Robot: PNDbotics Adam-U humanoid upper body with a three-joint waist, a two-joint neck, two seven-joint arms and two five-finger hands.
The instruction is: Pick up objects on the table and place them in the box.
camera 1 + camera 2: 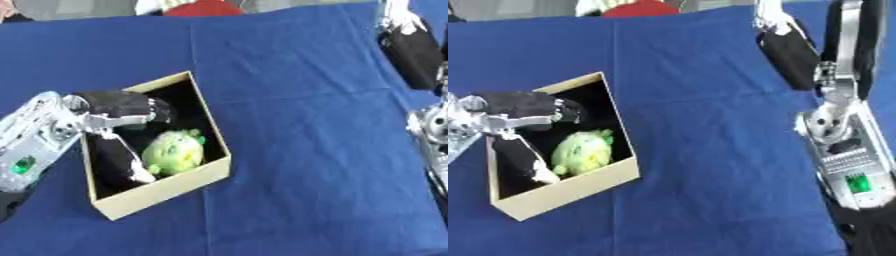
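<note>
One round yellow-green plush toy lies inside the open tan cardboard box on the blue-clothed bench. The left hand spreads over it, fingers and thumb apart, holding nothing. The toy looks light, soft and squashy; its plump middle suits gripping. The right hand hangs far right, its fingers unreadable.

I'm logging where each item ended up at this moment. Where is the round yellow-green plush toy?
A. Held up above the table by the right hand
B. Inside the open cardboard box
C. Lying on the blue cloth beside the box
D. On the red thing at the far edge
B: the round yellow-green plush toy lies within the walls of the open tan cardboard box, next to the left hand that reaches into it.
</note>
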